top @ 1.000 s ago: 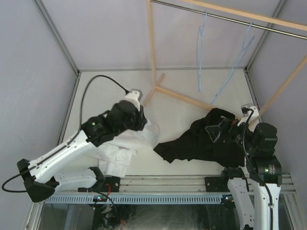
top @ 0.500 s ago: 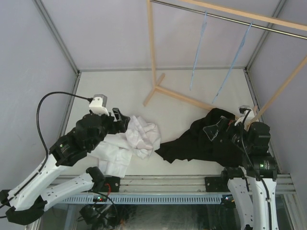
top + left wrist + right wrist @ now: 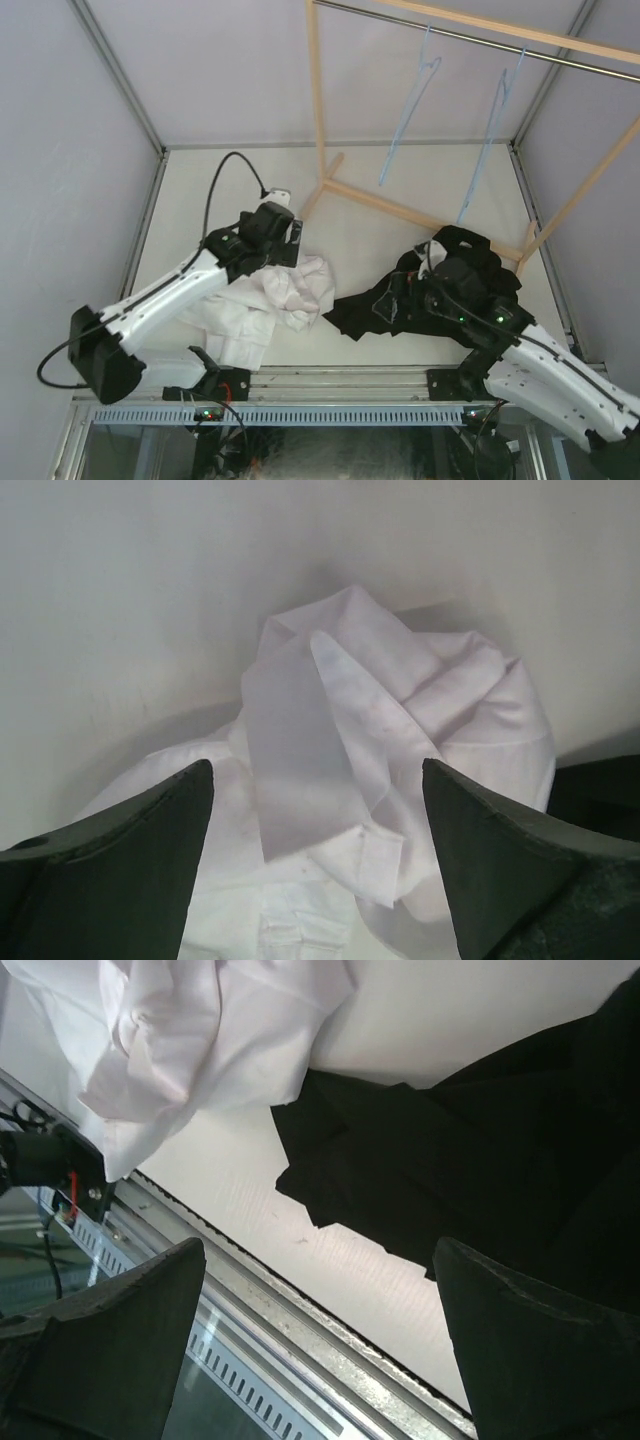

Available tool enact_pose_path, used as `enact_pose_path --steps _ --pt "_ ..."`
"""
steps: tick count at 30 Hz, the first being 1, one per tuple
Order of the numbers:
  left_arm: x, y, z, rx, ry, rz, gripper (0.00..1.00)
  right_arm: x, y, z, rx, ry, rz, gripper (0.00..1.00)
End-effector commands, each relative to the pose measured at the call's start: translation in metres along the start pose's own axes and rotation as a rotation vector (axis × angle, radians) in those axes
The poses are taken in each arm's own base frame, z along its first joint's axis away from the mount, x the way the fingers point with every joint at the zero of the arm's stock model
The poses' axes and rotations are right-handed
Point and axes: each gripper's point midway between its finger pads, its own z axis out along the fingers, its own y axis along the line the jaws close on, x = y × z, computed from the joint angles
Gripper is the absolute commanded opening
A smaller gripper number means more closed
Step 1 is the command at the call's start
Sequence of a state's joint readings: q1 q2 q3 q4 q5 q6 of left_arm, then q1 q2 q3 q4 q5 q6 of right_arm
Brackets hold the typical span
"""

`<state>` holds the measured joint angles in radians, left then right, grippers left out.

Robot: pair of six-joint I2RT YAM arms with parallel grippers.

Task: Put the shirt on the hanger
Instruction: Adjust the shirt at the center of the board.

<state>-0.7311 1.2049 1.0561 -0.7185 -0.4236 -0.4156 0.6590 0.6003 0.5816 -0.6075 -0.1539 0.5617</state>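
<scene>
Left end effector (image 3: 318, 780), released, hovers over the crumpled shirt (image 3: 400, 690) — likely to pinch a fold; right end effector (image 3: 318, 1250) released too.

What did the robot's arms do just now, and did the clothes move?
The right gripper swung left, out over the black garment. The left gripper pulled back, then reached forward over the white shirt again. Both are open, holding nothing. The hangers swung; both garments stayed about where they lay.
</scene>
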Motion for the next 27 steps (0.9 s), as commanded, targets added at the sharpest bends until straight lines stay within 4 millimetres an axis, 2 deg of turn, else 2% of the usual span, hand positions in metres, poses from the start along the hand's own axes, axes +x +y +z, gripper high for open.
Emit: enact_pose_path --steps 1,7,15,21,27 --pt "-0.03 0.007 0.011 -0.135 -0.01 0.137 0.86 -0.021 0.02 0.021 0.011 -0.094 -0.015 0.96" --pt "-0.016 0.011 0.045 -0.265 0.084 0.225 0.74 -0.014 0.022 0.032 0.014 -0.053 -0.041 0.97" --pt "-0.014 0.016 0.066 -0.381 0.144 0.287 0.56 -0.008 0.011 0.027 0.06 -0.042 -0.05 0.98" --pt "-0.014 0.025 0.064 -0.44 0.135 0.287 0.28 -0.009 0.011 0.025 0.061 -0.049 -0.039 0.98" --pt "-0.007 0.031 0.056 -0.427 0.119 0.256 0.06 -0.019 0.032 0.029 -0.033 -0.071 -0.011 0.99"
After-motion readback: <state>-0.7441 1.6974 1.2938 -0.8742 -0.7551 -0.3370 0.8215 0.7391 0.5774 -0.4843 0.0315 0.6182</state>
